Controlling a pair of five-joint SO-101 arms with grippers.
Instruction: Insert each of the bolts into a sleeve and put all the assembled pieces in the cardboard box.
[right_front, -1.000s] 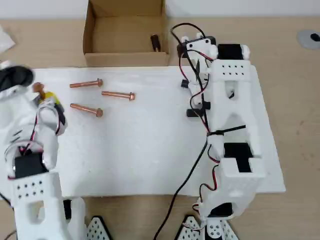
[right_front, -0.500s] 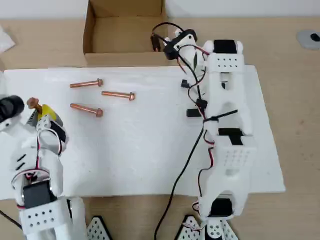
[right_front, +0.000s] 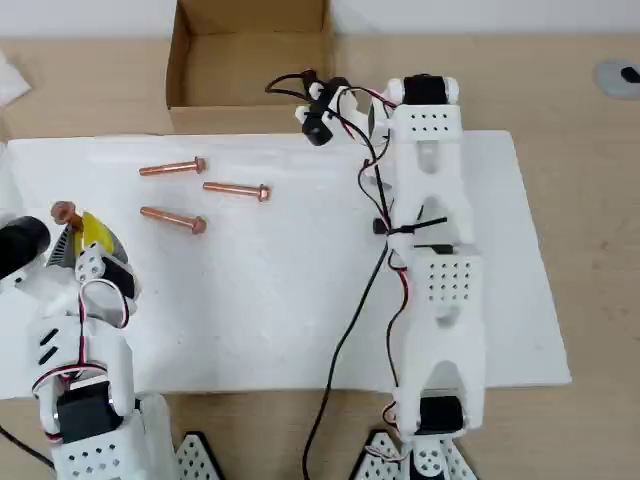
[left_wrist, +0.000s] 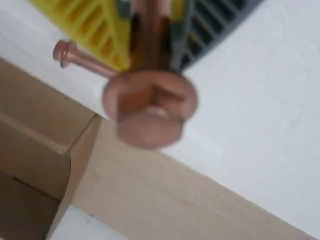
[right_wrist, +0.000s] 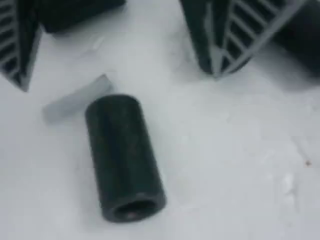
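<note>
My left gripper (right_front: 72, 228) is near the white sheet's left edge, shut on a copper bolt (left_wrist: 150, 107) between its yellow and grey fingers, head (right_front: 65, 212) sticking out. Three more copper bolts (right_front: 172, 168) (right_front: 236, 189) (right_front: 173, 219) lie loose on the sheet to its right. My right arm (right_front: 425, 150) stretches along the right half of the sheet. Its gripper (right_wrist: 120, 75) is open just above a black sleeve (right_wrist: 125, 155) lying on its side. The cardboard box (right_front: 180, 70) stands behind the sheet.
The white foam sheet (right_front: 280, 300) covers most of the wooden table. Another black piece (right_wrist: 75, 10) lies just past the right gripper's fingers. A dark sleeve (right_front: 381, 226) peeks out beside the right arm. Black and red cables (right_front: 350, 330) trail over the sheet's middle.
My left arm has drawn back toward the near edge with the bolt in its gripper. My right arm has stretched out and swung left, its wrist now by the box's corner.
</note>
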